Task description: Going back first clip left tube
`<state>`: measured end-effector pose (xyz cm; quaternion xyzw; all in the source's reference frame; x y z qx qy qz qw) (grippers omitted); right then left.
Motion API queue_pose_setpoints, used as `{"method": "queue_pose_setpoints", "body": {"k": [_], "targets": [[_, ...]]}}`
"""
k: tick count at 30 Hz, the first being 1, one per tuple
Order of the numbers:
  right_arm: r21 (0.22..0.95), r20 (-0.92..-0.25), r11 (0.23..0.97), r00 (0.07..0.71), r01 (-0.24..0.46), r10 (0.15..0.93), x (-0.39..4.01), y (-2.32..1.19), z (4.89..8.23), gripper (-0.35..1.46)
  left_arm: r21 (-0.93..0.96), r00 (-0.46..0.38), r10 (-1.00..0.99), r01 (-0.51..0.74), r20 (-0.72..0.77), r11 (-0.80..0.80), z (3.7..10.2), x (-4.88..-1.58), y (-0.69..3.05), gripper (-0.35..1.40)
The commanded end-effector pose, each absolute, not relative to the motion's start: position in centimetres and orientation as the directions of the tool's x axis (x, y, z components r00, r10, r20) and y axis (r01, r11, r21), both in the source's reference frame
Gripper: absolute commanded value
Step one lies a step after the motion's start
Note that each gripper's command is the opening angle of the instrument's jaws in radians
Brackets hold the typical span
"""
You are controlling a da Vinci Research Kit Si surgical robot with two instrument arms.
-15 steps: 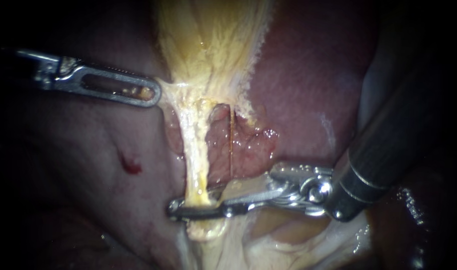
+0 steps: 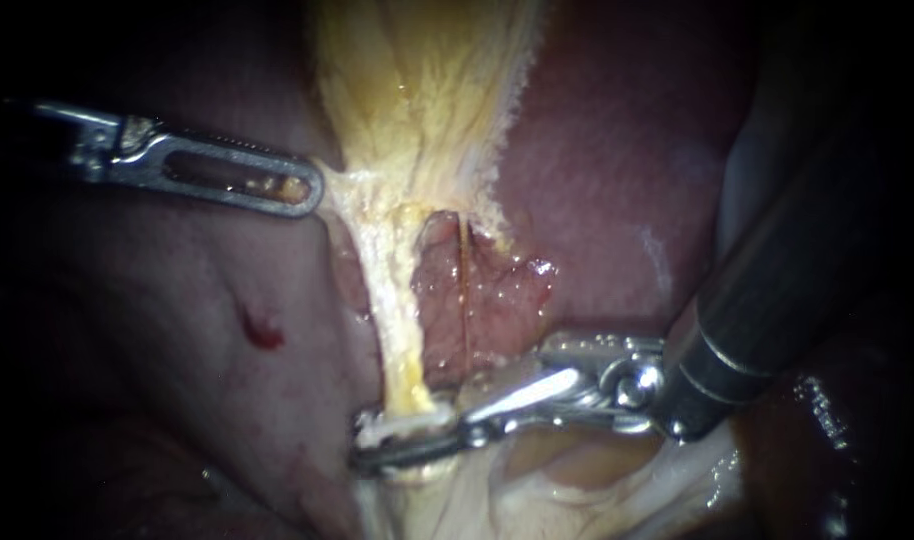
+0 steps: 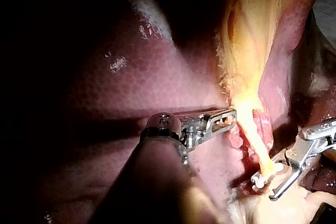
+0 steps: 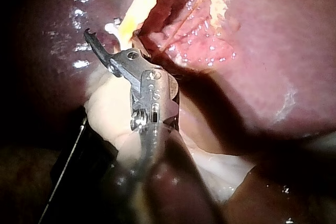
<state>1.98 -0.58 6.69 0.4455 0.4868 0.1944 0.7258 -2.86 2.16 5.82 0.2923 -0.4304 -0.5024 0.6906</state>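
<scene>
Over dark liver [image 2: 627, 170], right instrument [image 2: 377, 445] jaws newly parted around clip [image 2: 402, 428] on left tube [image 2: 397, 320]; left instrument [image 2: 302, 190] tight on gallbladder [image 2: 427, 90].

The liver [image 2: 627, 180] carries the yellow gallbladder [image 2: 417, 90] and a tube [image 2: 397, 320].

Endoscope close above – both wrist views share the tube [image 2: 397, 320]

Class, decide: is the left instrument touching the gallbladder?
Touching. The endoscope view shows the left instrument meeting the gallbladder at its pale lower edge, with no gap between them.
</scene>
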Motion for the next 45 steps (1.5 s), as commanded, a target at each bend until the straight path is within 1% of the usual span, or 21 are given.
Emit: {"method": "queue_pose_setpoints", "body": {"k": [1, 7, 13, 16, 19, 21, 26, 37, 45], "targets": [[0.816, -0.562, 0.557, 0.438, 0.155, 0.701, 2.02, -0.56, 6.71, 0.48, 0.836, 0.125, -0.945, 0.442, 0.301, 0.324, 5.82, -2.86, 2.15, -0.35], [0.757, -0.636, 0.631, 0.416, 0.171, 0.650, 2.07, -0.50, 6.79, 0.49, 0.835, 0.126, -0.945, 0.445, 0.301, 0.325, 5.83, -2.88, 2.14, -0.35], [0.709, -0.683, 0.687, 0.391, 0.157, 0.616, 2.00, -0.41, 6.94, 0.49, 0.834, 0.126, -0.945, 0.446, 0.301, 0.325, 5.81, -2.89, 2.13, -0.35], [0.670, -0.719, 0.727, 0.378, 0.150, 0.584, 1.98, -0.35, 6.99, 0.50, 0.834, 0.126, -0.945, 0.446, 0.301, 0.325, 5.81, -2.89, 2.13, -0.35], [0.663, -0.724, 0.735, 0.374, 0.144, 0.580, 1.93, -0.32, 7.02, 0.50, 0.833, 0.124, -0.945, 0.448, 0.302, 0.325, 5.82, -2.90, 2.12, -0.35], [0.651, -0.735, 0.744, 0.372, 0.152, 0.567, 1.87, -0.31, 7.01, 0.50, 0.833, 0.124, -0.945, 0.448, 0.302, 0.325, 5.82, -2.89, 2.12, -0.35], [0.625, -0.758, 0.762, 0.364, 0.169, 0.541, 1.63, -0.24, 6.88, 0.50, 0.833, 0.124, -0.945, 0.448, 0.302, 0.325, 5.82, -2.89, 2.11, -0.35], [0.566, -0.800, 0.811, 0.339, 0.150, 0.495, 0.84, 0.12, 6.48, 0.50, 0.833, 0.124, -0.945, 0.448, 0.302, 0.325, 5.81, -2.89, 2.11, -0.35], [0.536, -0.817, 0.834, 0.330, 0.131, 0.473, 0.50, 0.36, 6.20, 0.50, 0.833, 0.124, -0.945, 0.448, 0.302, 0.325, 5.81, -2.89, 2.11, -0.35]]}}
